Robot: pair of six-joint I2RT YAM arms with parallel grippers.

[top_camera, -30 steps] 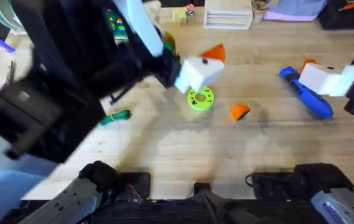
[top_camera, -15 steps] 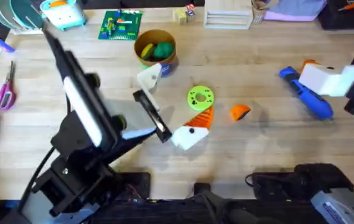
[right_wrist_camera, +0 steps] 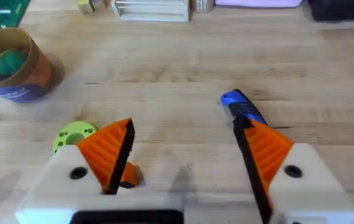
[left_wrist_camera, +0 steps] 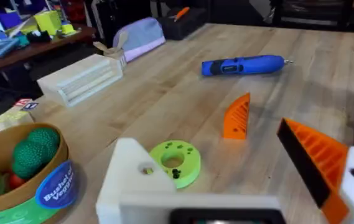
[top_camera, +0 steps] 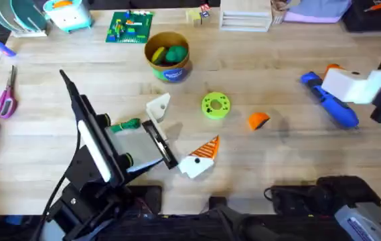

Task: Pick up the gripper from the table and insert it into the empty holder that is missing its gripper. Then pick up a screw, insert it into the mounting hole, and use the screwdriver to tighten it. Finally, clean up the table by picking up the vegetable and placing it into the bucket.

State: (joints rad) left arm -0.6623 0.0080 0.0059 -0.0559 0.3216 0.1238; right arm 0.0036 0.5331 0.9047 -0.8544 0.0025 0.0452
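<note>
Overhead view, left to right. The small dark-green elongated toy vegetable (top_camera: 124, 125) lies on the wooden table (top_camera: 290, 157), just beside the left arm and well apart from the short round tan-yellow bucket with a blue label (top_camera: 168, 57); the clean-up is therefore judged not yet done. The left gripper (top_camera: 187, 122) is spread wide and nothing is held in it. One of its fingers is the off-white angular plastic holder (top_camera: 157, 108), which carries no pad; its brighter white twin (top_camera: 198, 163) carries an orange ribbed pad.

Past the lime-green holed disc (top_camera: 215, 106), the small orange wedge-shaped plastic gripper (top_camera: 258, 120) rests loose on the table, near the disc and touched by neither arm. Insertion, screwing and tightening are thus judged outstanding. No screw can be made out.

The stubby blue-handled screwdriver (top_camera: 331, 104) lies at the right. The right gripper (right_wrist_camera: 183, 155) is parted, empty and held up well short of the screwdriver.
</note>
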